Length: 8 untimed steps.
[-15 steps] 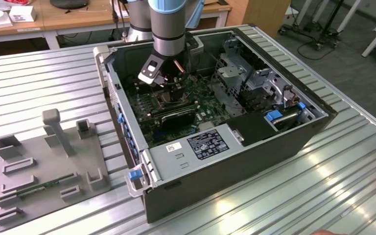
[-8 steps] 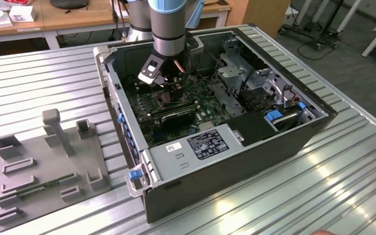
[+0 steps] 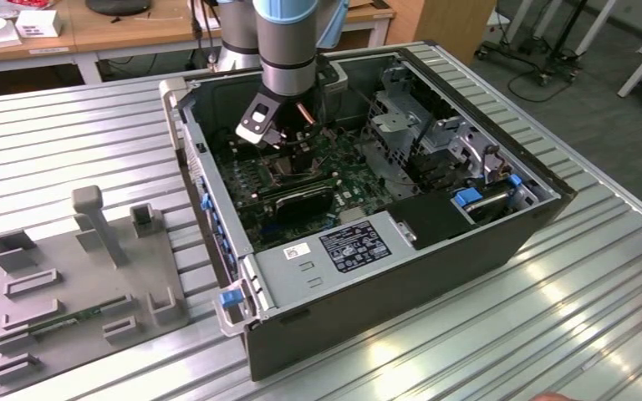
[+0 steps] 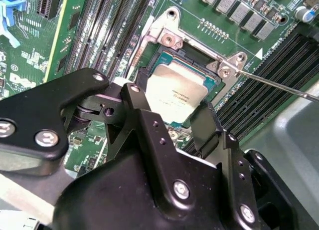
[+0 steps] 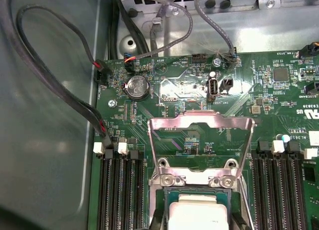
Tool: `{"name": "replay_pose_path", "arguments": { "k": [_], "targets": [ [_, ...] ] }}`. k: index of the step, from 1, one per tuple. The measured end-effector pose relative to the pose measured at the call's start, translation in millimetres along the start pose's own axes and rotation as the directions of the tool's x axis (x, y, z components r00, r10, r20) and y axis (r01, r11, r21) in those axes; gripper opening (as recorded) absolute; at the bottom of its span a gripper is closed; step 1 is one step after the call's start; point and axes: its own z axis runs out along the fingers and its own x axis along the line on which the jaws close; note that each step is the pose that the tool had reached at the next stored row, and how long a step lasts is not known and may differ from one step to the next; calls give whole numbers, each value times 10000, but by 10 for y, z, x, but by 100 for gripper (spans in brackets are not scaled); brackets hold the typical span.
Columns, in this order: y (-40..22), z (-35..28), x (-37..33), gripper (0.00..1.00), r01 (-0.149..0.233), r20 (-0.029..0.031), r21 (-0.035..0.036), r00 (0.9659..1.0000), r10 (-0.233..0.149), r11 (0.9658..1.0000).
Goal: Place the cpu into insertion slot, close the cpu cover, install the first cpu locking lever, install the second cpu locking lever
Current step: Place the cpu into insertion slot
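the gripper (image 4: 172,108) hangs low over the green board (image 5: 279,110) inside the open computer case (image 3: 410,284). the cpu (image 4: 177,90) lies at the insertion slot (image 4: 192,54), directly under the gripper; if it is grasped or released, i cannot tell. the cpu cover (image 5: 169,124) stands open beside the slot. the board carries white print, and the case a black label (image 3: 354,244). long memory slots (image 5: 119,190) flank the slot on both sides. a thin locking lever (image 4: 279,86) sticks out from its corner.

Silver-tan cpu (image 4: 177,93) in insertion slot (image 4: 194,54); cpu cover (image 5: 199,123) flipped open.
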Motion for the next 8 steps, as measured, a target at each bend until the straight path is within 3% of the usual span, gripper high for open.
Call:
{"name": "replay_pose_path", "arguments": {
  "k": [4, 8],
  "targets": [
    [2, -18, 0, 62, -1, 0, 0, 10000, 1, 10000],
    [9, -100, 3, 62, -1, -1, -1, 10000, 1, 10000]
  ]
}}
